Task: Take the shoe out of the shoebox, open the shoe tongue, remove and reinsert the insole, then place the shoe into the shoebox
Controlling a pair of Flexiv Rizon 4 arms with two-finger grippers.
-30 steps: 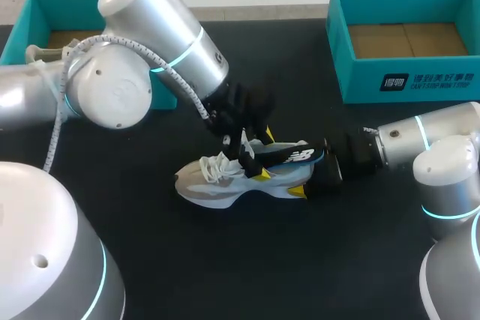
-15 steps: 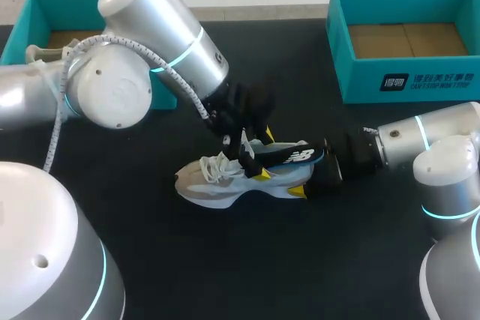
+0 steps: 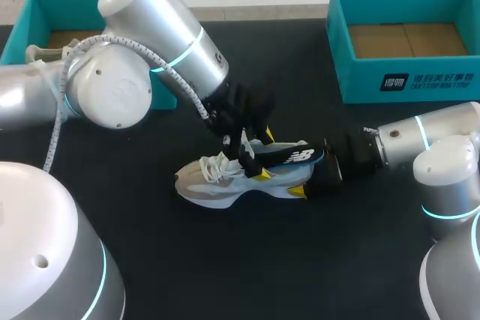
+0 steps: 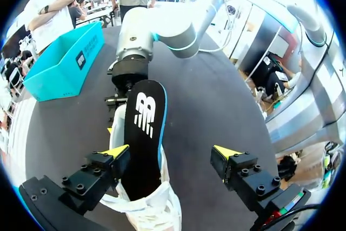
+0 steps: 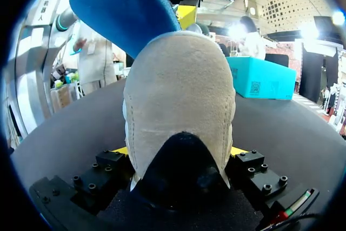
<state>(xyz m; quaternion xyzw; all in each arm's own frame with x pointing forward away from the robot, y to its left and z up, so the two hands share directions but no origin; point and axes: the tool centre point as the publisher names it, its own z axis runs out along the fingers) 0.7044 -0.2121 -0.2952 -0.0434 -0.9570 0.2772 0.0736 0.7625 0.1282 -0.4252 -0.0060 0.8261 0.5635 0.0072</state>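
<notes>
A grey and white shoe (image 3: 225, 181) stands upright on the black table, laces toward my left. A black insole (image 3: 289, 157) with a blue edge sticks up out of its opening toward the heel. My left gripper (image 3: 264, 155) hangs over the shoe and is open; in the left wrist view the insole (image 4: 145, 133) lies between the wide-apart fingers of the left gripper (image 4: 172, 152), against one of them. My right gripper (image 5: 179, 152) is shut on the shoe's suede heel (image 5: 178, 96), and the insole's blue underside (image 5: 124, 14) rises above it.
An open teal shoebox (image 3: 450, 73) stands at the back right, and a second teal box (image 3: 19, 31) at the back left, partly behind my left arm. My right arm (image 3: 420, 140) lies low along the table from the right.
</notes>
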